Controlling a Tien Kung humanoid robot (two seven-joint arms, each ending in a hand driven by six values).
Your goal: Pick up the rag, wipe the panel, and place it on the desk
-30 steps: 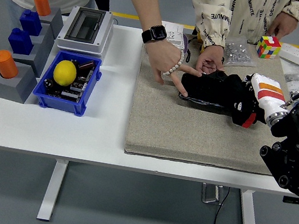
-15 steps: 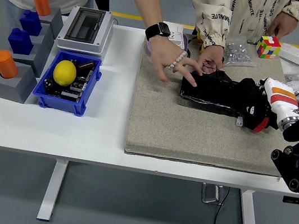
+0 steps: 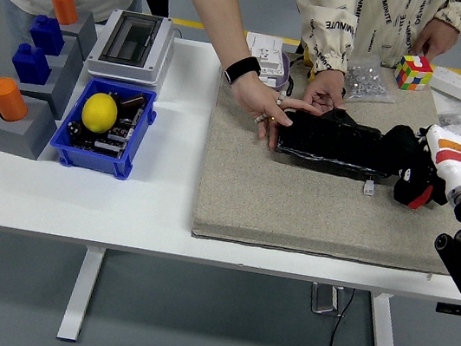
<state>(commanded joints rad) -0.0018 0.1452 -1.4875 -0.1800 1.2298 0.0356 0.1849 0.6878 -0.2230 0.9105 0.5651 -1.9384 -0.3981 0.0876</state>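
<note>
You are looking at a lab or workshop where robots get tested. The plain white table [image 3: 77,201] stands on a bare grey floor [image 3: 9,296] with a yellow line [image 3: 210,27], and it is full of practice things: a blue plastic bin [image 3: 97,156] of small parts, grey steps [image 3: 41,121] holding orange pegs [image 3: 7,98], and a grey electrical box [image 3: 132,43]. Two people stand at the far side, close to the work.

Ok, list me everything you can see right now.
panel: 1, black, on mat, held by two people's hands
rag: 1, black, panel's right end
mat: 1, beige, table right
bin: 1, blue, table left
lemon: 1, yellow, in bin
box: 1, grey, behind bin
cube: 1, multicoloured, far edge
cylinders: 2, orange, far left
right hand: white, on rag
</note>
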